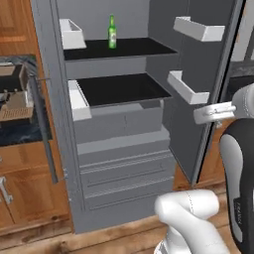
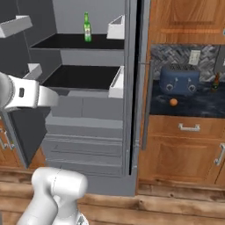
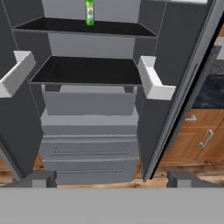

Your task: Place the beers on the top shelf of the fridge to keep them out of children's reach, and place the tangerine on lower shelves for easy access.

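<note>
We face the open fridge (image 1: 124,149), our jaws spread wide and holding nothing, well back from its drawer fronts. The green beer (image 1: 112,32) stands upright on the top shelf (image 1: 139,47), far ahead and above the jaws, about midway between the shelf's front edge and the back wall. The shelf below (image 3: 85,70) lies bare. The tangerine (image 2: 173,102) and brown beer (image 2: 215,81) sit on the worktop (image 2: 202,107) off to the right, beside the blue toaster (image 2: 179,80).
</note>
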